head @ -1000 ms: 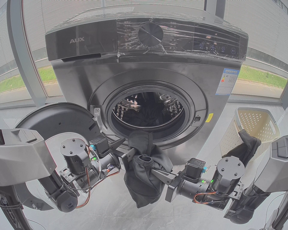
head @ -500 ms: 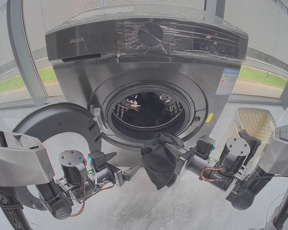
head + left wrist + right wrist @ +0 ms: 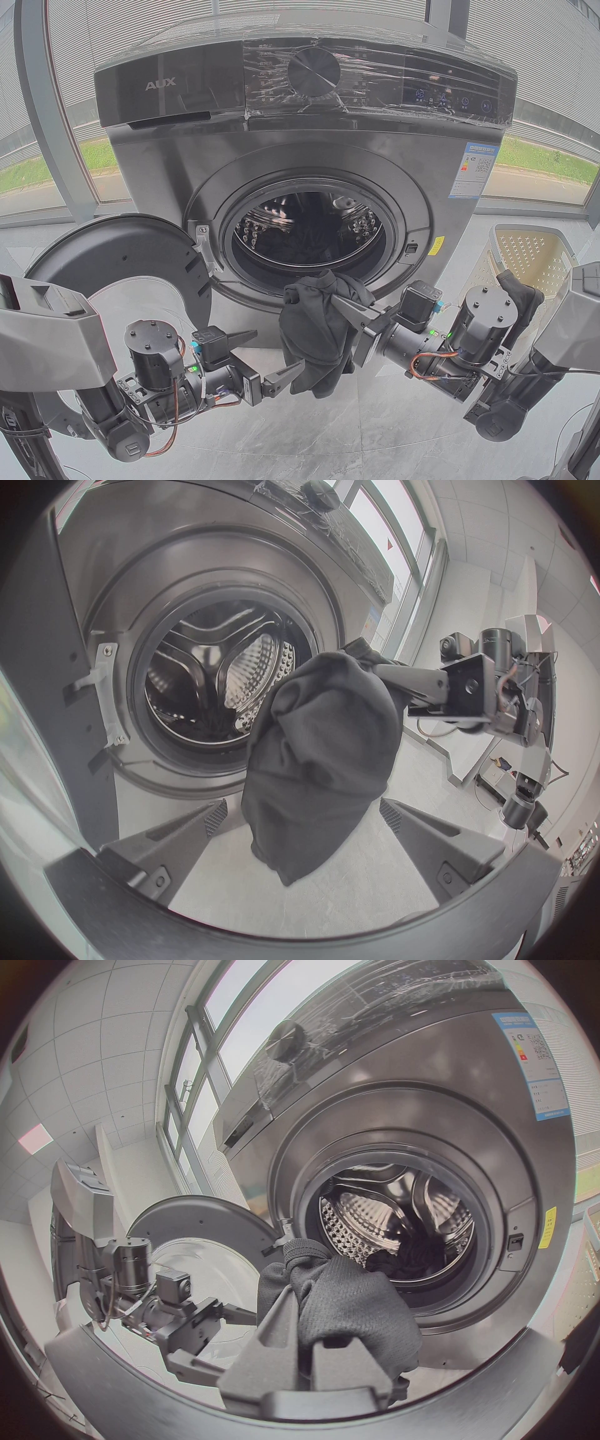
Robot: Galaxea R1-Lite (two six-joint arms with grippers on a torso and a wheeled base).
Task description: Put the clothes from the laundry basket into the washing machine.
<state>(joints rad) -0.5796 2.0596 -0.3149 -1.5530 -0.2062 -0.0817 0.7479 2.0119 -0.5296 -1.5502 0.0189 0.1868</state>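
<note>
The black garment (image 3: 312,331) is clamped in the right hand (image 3: 340,306) and hangs long-axis vertical, its top at the lower lip of the drum opening (image 3: 309,234) — so the target lies up and forward. The left hand (image 3: 279,349) gapes wide and empty, just beside the garment's lower edge.

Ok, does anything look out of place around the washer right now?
A dark garment hangs over the laundry basket rim, half outside. Wrinkled plastic film wraps the top of the washing machine. Nothing looks spilled or damaged.

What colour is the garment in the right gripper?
Plain black garment; the left wrist view shows it best.
</note>
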